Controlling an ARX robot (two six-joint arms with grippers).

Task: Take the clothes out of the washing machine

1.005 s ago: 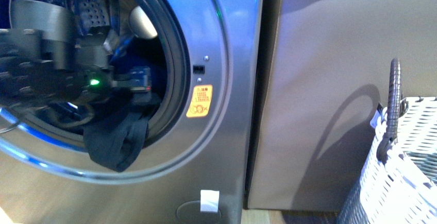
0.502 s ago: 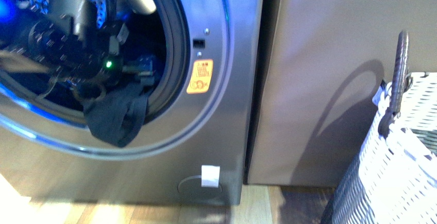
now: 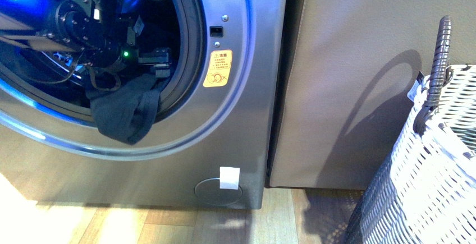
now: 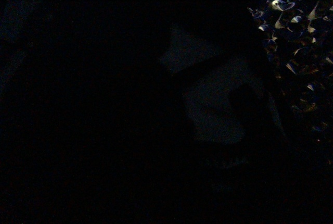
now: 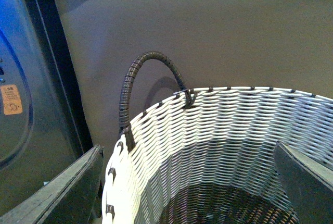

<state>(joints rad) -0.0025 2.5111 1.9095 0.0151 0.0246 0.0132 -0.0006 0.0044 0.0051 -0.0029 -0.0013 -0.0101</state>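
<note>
A: Front view?
B: Left gripper [image 3: 159, 64] was inside the washing machine [image 3: 247, 115] mouth; its jaw state could not be told. The clothes [image 3: 126, 115] hung over the lower rim.
A: Wrist views?
B: Left: dark. Right gripper [image 5: 188, 148] was spread wide over the basket [image 5: 234, 99].

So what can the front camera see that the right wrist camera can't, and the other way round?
Only the front view shows the left arm reaching into the washing machine, the dark clothes hanging out over its round mouth, and the wooden floor. Only the right wrist view looks down inside the woven basket, with the right gripper open and its fingers framing the basket. Both show the basket's dark handle, the orange warning sticker, the washing machine's grey front and the brown panel beside it.
</note>
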